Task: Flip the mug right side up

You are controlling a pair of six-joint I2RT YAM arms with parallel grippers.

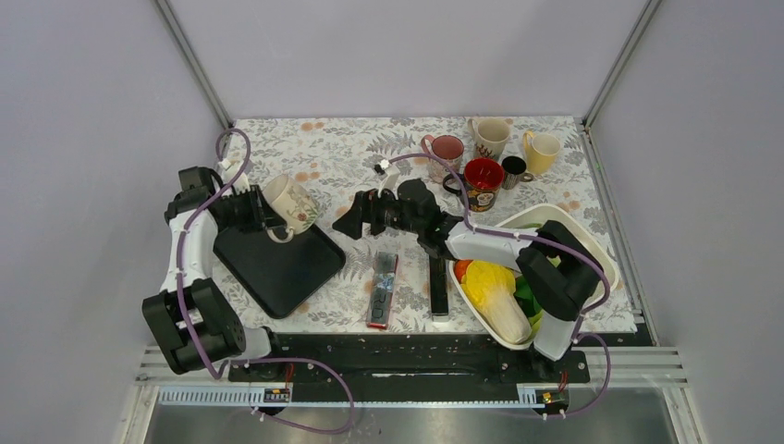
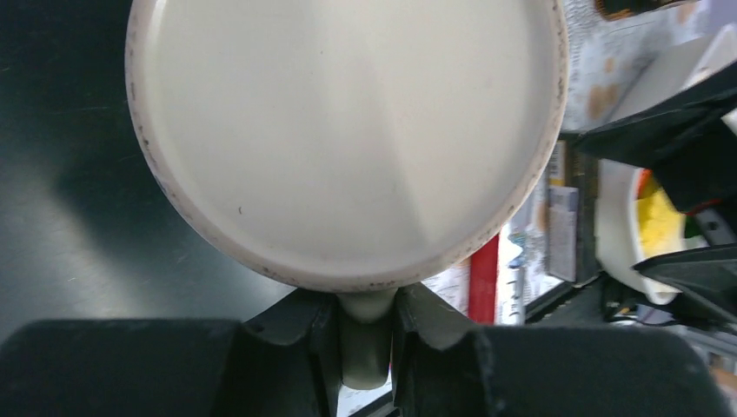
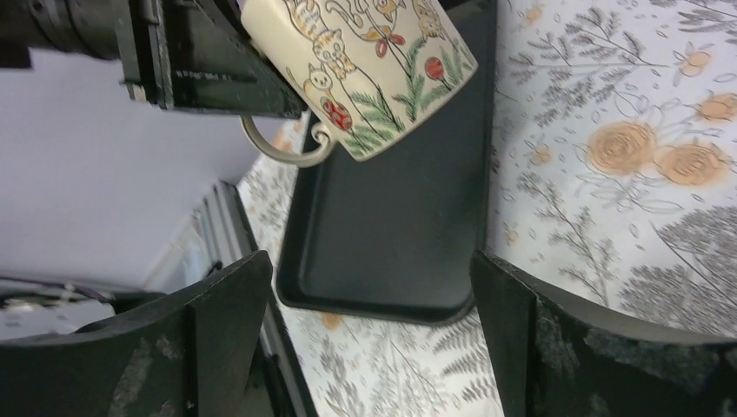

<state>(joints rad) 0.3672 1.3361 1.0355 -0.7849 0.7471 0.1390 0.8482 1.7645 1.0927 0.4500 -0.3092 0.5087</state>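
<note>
A cream mug (image 1: 296, 205) printed with cats and plants hangs tilted in the air over the black tray (image 1: 287, 270). My left gripper (image 1: 274, 228) is shut on its handle (image 2: 369, 352). In the left wrist view the mug's open mouth (image 2: 348, 130) fills most of the frame and the jaws clamp the handle from both sides. My right gripper (image 1: 344, 220) stands open at mid-table, pointing left toward the mug, with nothing between its fingers. In the right wrist view the mug (image 3: 365, 61) is at the top, above the tray (image 3: 391, 217), well clear of the right gripper (image 3: 374, 339).
Several mugs stand at the back right: pink (image 1: 447, 148), cream (image 1: 490, 137), yellow (image 1: 542, 153), red (image 1: 483, 176). A white basin (image 1: 603, 257) of vegetables lies under the right arm. A red packet (image 1: 381, 291) and a black bar (image 1: 439, 291) lie at the front.
</note>
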